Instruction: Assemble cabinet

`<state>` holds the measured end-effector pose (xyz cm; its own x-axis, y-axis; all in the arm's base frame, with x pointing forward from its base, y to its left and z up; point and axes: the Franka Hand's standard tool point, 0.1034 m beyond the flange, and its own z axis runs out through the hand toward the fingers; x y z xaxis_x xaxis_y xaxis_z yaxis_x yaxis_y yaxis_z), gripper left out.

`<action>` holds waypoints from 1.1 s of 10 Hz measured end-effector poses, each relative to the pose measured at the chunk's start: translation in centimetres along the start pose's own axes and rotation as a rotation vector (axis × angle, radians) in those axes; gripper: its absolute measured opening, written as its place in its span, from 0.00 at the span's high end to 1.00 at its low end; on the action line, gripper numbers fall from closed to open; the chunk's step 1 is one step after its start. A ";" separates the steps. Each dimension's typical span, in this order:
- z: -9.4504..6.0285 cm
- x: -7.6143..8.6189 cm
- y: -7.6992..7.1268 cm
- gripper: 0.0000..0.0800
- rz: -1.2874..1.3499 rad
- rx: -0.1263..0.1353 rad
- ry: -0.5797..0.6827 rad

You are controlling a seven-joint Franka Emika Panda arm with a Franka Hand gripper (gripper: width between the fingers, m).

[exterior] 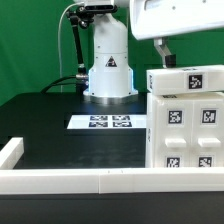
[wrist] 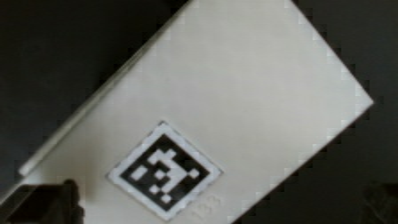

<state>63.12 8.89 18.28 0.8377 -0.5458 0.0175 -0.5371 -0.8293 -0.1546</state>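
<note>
While I hang above the cabinet (exterior: 185, 120), my gripper (exterior: 163, 52) shows only one dark fingertip (wrist: 39, 200) in the wrist view, but my jaws are spread wide. One cabinet stands on the black table (exterior: 50, 115), its inside hidden from me. I count five clear tags on its front. One marker board (exterior: 108, 122) lies just beside the cabinet, on the exterior view's left.
</note>
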 end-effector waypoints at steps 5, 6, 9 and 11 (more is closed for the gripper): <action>0.2 -0.3 0.3 0.00 -0.575 -0.006 -0.020; 0.3 -0.3 0.3 0.00 -0.672 -0.009 -0.020; 0.3 -0.2 0.4 0.00 -0.835 -0.008 -0.020; -0.2 -0.2 0.2 0.00 -1.068 -0.005 -0.015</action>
<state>62.84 8.76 18.39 0.8756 0.4654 0.1291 0.4756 -0.8774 -0.0625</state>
